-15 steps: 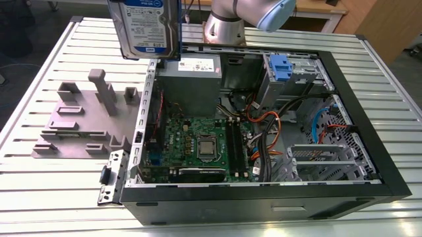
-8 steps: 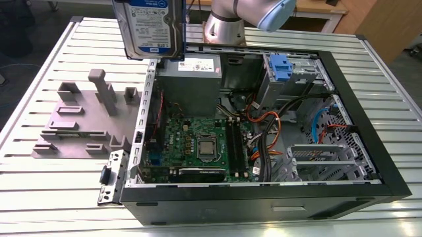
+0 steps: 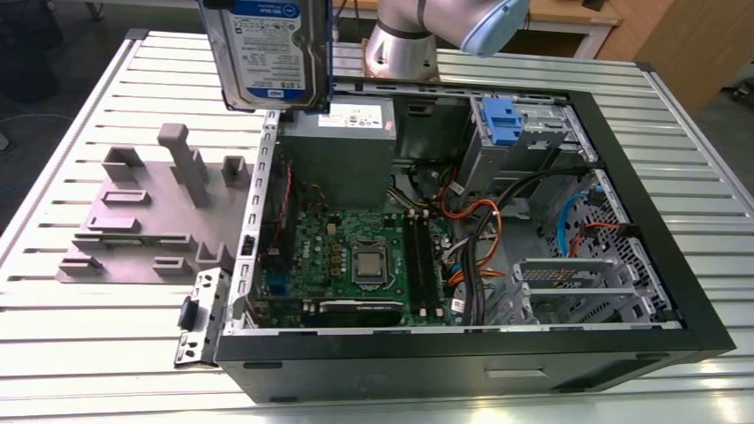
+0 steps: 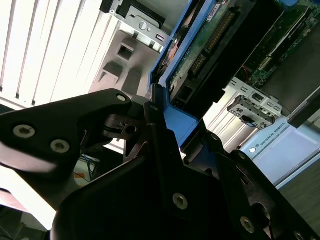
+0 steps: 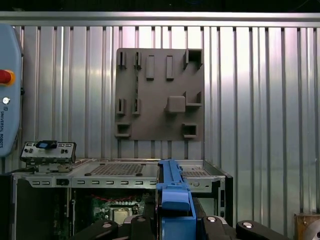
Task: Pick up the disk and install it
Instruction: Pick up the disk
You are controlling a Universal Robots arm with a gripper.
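A ribbed metal bench carries an open computer case beside a grey fixture plate. The disk hangs upright in the air over the case's edge, probably lifted clear for fitting, with its top cut off. Black fingers are clamped tight on its blue frame.

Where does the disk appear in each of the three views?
Exterior view: disk at the top, raised in the air, label toward the camera.
Second wrist view: disk edge-on, clamped in the hand.
First wrist view: disk edge-on in the hand, before the open case.
Shared landmark: the slatted table.
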